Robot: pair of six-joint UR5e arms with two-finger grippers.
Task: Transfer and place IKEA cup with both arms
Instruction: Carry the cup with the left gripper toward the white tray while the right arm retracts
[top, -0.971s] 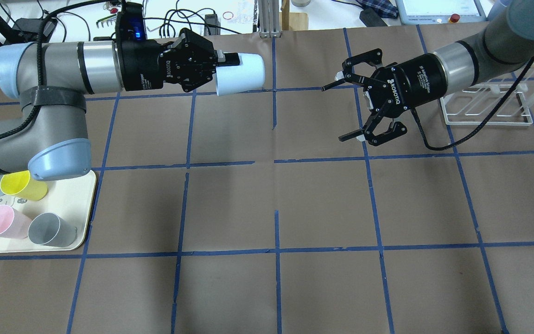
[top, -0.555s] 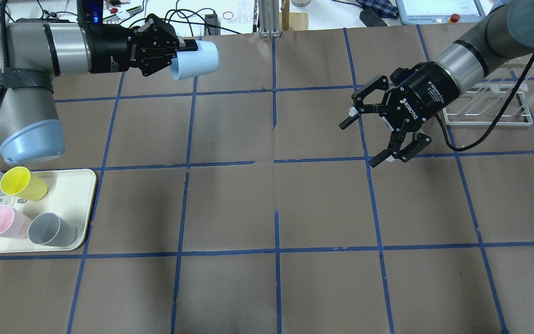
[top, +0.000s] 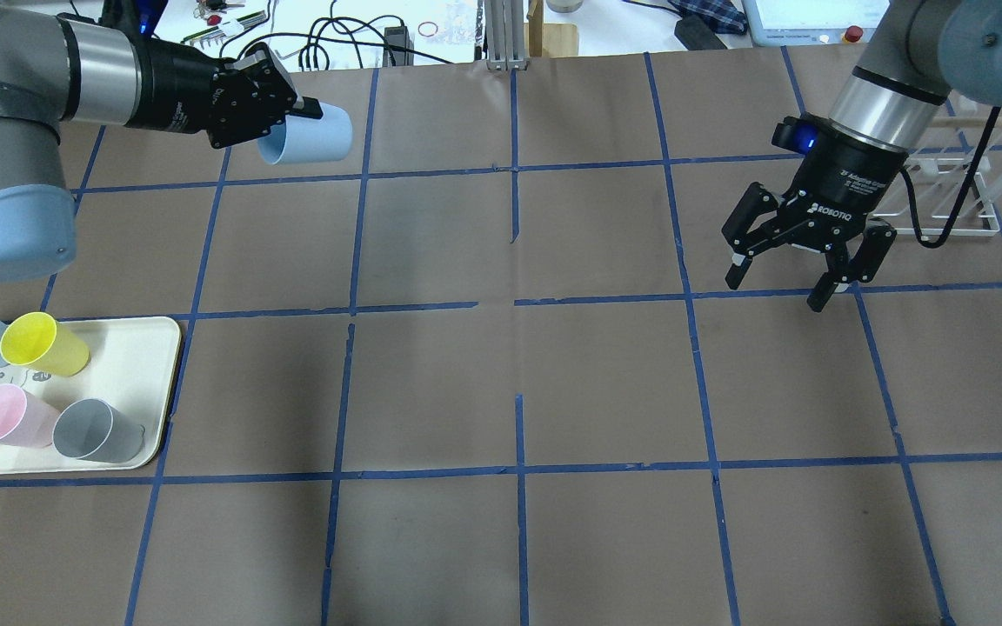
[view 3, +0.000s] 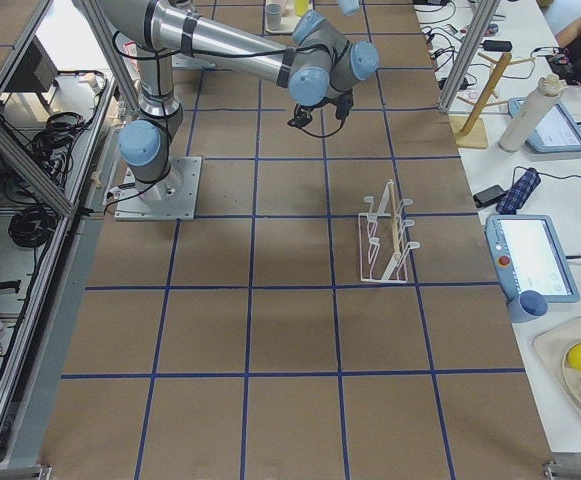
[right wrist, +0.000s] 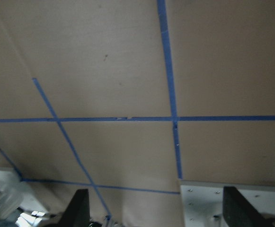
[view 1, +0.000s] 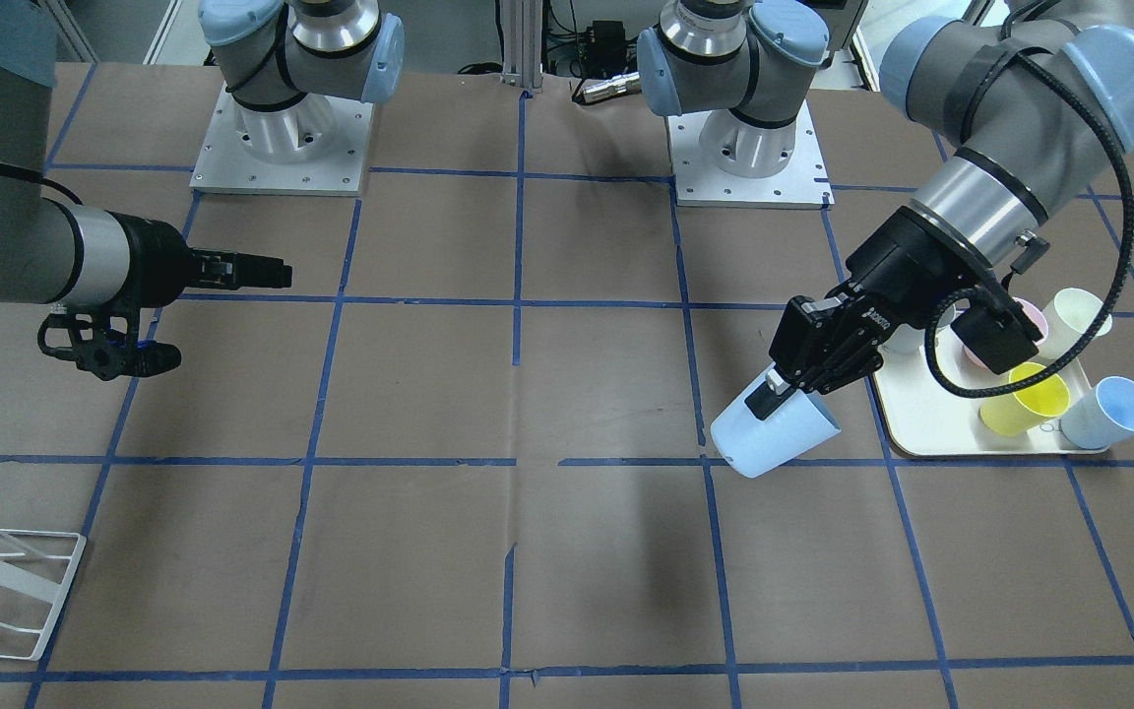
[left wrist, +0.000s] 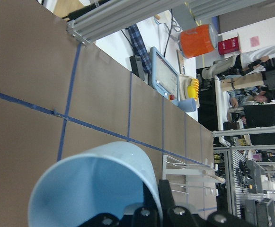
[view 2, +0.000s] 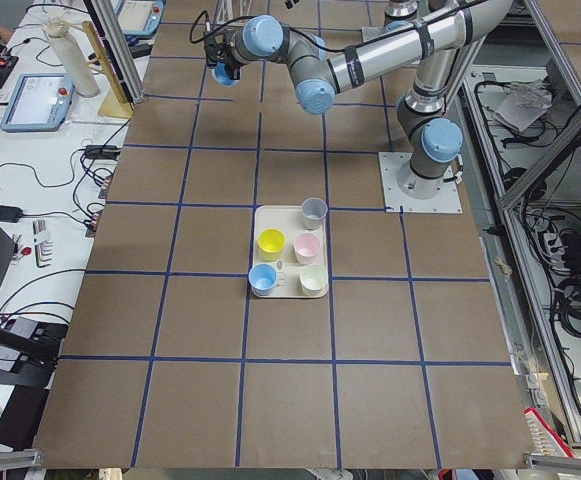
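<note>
Held item: IKEA cup (top: 317, 136), on its side, rim clamped by left end effector (top: 297, 120), upper left of overhead frame; drawn back from centre. Opposite: right end effector (top: 775, 291), fingers spread, empty, turned downward at right. Gap widened; no handover judged pending.

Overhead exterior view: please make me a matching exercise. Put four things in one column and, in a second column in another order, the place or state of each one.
Things:
A. IKEA cup
B. right gripper
C. yellow cup
D. white rack

Places or states:
1. on the tray, among other cups
2. open and empty, above the table
3. held by its rim in the left gripper, off the table
4. standing on the table, on the robot's right side

Right pairs: A-3, B-2, C-1, D-4.
</note>
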